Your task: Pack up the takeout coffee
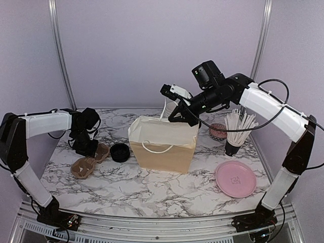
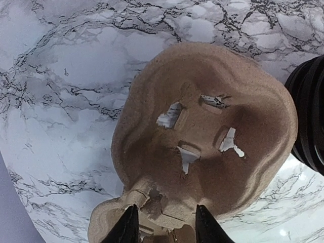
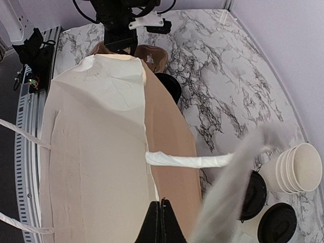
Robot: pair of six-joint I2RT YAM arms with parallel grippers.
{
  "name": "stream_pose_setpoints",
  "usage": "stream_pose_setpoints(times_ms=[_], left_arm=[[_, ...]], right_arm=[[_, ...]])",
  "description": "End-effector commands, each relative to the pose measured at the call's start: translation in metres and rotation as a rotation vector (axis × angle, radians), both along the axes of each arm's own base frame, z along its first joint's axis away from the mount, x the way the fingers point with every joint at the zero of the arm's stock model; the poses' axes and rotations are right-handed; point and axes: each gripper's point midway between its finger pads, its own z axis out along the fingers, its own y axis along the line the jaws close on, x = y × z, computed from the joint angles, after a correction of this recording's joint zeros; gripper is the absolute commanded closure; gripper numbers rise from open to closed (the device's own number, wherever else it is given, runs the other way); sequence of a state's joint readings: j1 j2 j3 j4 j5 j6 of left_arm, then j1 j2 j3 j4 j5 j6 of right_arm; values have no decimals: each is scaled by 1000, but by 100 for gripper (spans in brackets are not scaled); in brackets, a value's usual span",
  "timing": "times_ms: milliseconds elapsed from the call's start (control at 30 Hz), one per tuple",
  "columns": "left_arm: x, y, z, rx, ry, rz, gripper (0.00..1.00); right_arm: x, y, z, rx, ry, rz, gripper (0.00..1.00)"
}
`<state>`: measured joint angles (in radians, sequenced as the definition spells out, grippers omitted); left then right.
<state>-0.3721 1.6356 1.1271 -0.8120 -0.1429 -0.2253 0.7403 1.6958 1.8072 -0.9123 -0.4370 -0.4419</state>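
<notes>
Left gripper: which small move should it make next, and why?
Probably close on the cup carrier: the left gripper stands open astride its edge, the carrier lies on the table, and the right gripper holds the bag handle.

A brown paper bag [image 1: 162, 152] is seen standing open mid-surface [image 1: 152, 197]. Toward the left edge a pulp cup carrier [image 1: 86, 164] is laid just beside stacked black lids [image 1: 120, 152]. Toward the right edge a pink plate [image 1: 235, 178], a cup of stirrers [image 1: 235, 136] and a patterned bowl [image 1: 218, 131] are set.
</notes>
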Motion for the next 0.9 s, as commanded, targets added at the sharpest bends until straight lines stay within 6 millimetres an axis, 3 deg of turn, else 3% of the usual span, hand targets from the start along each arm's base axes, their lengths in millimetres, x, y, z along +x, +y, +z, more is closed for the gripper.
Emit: stream_pose_setpoints(times_ms=[0,400,733,867], left_arm=[[-13,9,-3,44,44,-61,61],[-11,-2,-16,14,75,-110,70],[-13,-3,-19,23,83,-110,68],[-14,-3,-18,15,82,-107,75]], right_arm=[[0,0,13,32,-20,-1,100],[0,0,11,28,-16,-3,100],[1,0,11,26,-19,-4,100],[2,2,9,23,-13,-4,100]])
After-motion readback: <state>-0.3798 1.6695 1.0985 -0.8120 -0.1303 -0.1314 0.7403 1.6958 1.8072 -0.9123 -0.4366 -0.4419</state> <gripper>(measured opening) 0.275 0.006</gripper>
